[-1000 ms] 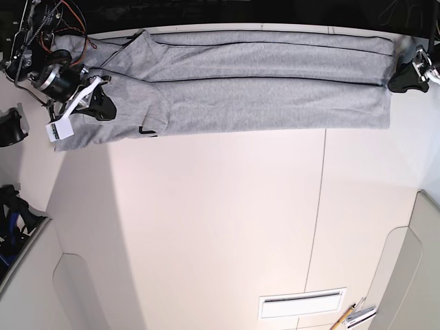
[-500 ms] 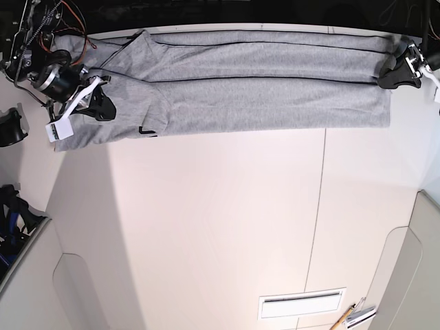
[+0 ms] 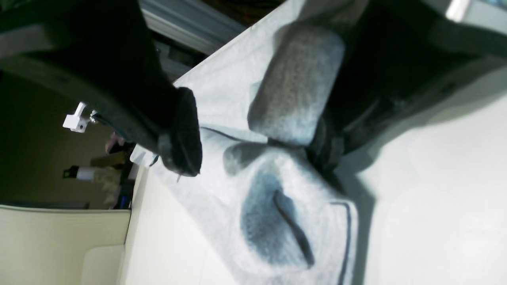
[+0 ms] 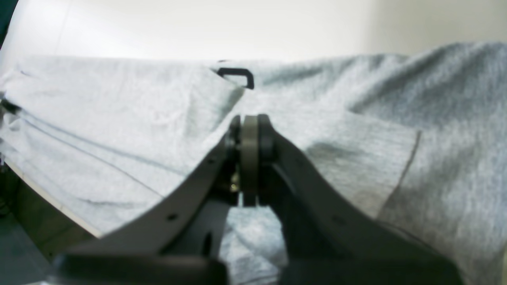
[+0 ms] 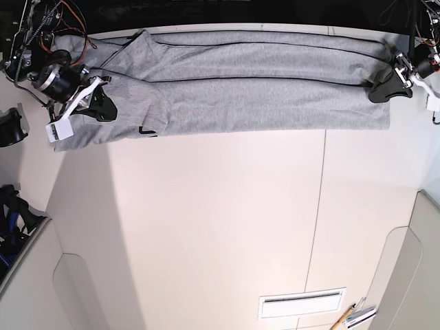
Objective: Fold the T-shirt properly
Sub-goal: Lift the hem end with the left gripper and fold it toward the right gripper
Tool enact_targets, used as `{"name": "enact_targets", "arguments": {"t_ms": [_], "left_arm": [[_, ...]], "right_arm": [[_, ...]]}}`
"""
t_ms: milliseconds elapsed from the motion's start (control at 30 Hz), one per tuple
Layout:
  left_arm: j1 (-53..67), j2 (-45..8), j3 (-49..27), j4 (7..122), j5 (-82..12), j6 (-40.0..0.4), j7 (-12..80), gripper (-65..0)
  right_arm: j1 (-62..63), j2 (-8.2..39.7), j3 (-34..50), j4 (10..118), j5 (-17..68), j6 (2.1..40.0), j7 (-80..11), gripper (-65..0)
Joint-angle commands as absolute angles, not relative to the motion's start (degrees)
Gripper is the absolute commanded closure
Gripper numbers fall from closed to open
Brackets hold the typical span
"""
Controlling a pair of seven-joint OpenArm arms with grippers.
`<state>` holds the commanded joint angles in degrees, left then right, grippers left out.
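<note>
My left pincer (image 3: 253, 146) has its fingers spread, the grey T-shirt (image 5: 261, 103) bunched between and beneath them. My right pincer (image 4: 249, 122) has its tips together above the shirt's other end; beyond both pincers, the cloth lies along the desk (image 5: 227, 220).

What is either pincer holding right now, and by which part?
Nothing looks held. The left pincer is open, with a fold of the T-shirt between its spread fingers; the right pincer is shut, no cloth visibly pinched.
</note>
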<state>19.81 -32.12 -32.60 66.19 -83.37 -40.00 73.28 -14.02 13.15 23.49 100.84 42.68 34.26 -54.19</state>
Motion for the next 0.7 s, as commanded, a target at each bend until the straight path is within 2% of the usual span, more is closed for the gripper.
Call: {"name": "enact_targets", "arguments": {"t_ms": [200,267,333,433,533,700], "left_arm": [[19.86,-32.05,-32.58,66.19,-81.56,-40.0,73.23,-42.6],[19.86,-32.05,-32.58,66.19,-81.34,-40.0,72.9,-34.2],[19.86,-32.05,-32.58,66.19,-79.24,-40.0,71.81,-21.9],[19.86,-32.08,-32.58,66.19,-76.69,-40.0,70.46,-12.4],[19.84,-32.08,-32.6,66.19,-74.15,-40.0,68.97,0.0],[19.84,-32.12,-32.6,66.22,-71.2,-40.0,68.66,0.0]], "right_arm": [[-14.02,13.15,23.49,100.84,42.7,34.26,-54.22,0.0],[-14.02,13.15,23.49,100.84,42.7,34.26,-54.22,0.0],[-14.02,13.15,23.49,100.84,42.72,34.26,-54.22,0.0],[-14.02,13.15,23.49,100.84,42.72,34.26,-54.22,0.0],[-14.02,13.15,23.49,100.84,42.74,34.24,-54.24,0.0],[-14.02,13.15,23.49,100.84,42.87,34.26,-54.24,0.0]]}}
